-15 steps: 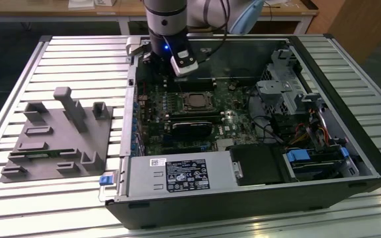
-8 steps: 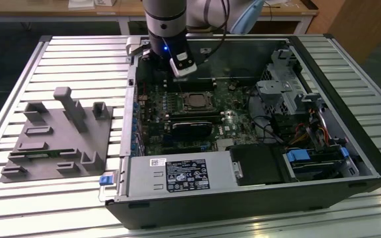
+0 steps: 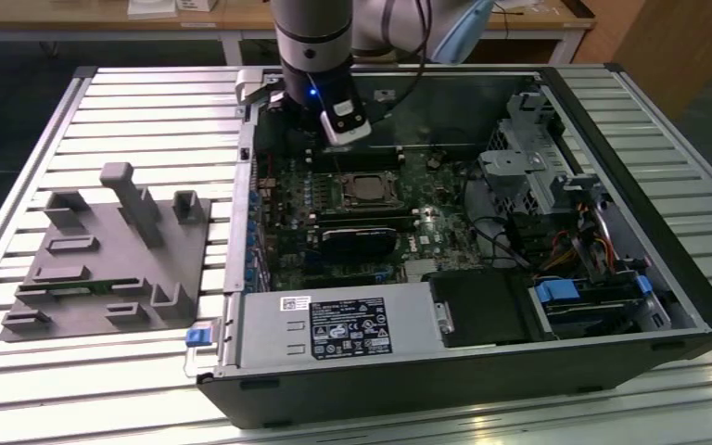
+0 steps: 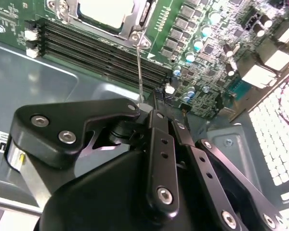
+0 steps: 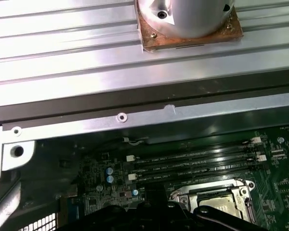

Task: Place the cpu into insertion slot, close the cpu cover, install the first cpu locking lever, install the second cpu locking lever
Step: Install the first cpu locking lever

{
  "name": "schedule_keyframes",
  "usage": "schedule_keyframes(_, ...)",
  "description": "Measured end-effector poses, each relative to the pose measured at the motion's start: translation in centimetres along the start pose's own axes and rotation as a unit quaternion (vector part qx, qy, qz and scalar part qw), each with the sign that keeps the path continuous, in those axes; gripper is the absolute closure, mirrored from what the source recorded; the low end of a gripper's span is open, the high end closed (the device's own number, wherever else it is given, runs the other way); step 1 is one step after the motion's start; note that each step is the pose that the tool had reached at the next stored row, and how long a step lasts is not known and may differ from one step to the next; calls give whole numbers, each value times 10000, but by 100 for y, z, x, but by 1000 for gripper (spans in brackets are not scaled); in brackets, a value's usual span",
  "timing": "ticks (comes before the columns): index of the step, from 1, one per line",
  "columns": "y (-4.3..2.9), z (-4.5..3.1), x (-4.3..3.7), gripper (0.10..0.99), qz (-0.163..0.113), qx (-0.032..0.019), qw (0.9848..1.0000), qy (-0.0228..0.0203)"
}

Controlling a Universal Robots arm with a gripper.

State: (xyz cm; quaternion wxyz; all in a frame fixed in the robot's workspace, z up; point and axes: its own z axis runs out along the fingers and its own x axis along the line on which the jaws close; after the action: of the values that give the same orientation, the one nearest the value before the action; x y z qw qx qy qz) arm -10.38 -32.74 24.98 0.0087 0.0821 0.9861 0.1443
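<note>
The cpu (image 3: 362, 190) lies flat in the insertion slot on the green board, its dull metal top also showing in both wrist views (image 4: 108, 9) (image 5: 216, 204). The grey cpu cover (image 4: 135, 24) (image 5: 209, 188) is down around the chip. A thin wire locking lever (image 4: 140, 72) stands up from the socket's corner and ends at my gripper's tip. My gripper (image 3: 338, 141) (image 4: 145, 107) hangs over the board just behind the socket, by the memory slots (image 4: 101, 50), with its fingers drawn together near the lever's end.
The open computer case (image 3: 653, 185) lies on a slatted metal table (image 3: 146, 120). A grey fixture block (image 3: 108, 260) sits at the exterior view's left. A power supply (image 3: 331, 329), a drive bay (image 3: 578, 297) and cables (image 3: 578, 241) crowd the case's front and right.
</note>
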Motion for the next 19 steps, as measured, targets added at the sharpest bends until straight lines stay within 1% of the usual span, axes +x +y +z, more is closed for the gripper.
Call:
schedule_keyframes(3, 4, 8, -37, 980, 6, -3, 10000, -1)
schedule_keyframes(6, 11, 16, -93, 980, 9, -4, 10000, -2)
schedule_keyframes(10, 26, 24, -189, 980, 10, -4, 10000, -2)
schedule_keyframes(16, 51, 36, -355, 980, 10, -3, 10000, -1)
schedule_keyframes(19, 60, 39, -410, 980, 11, -3, 10000, 0)
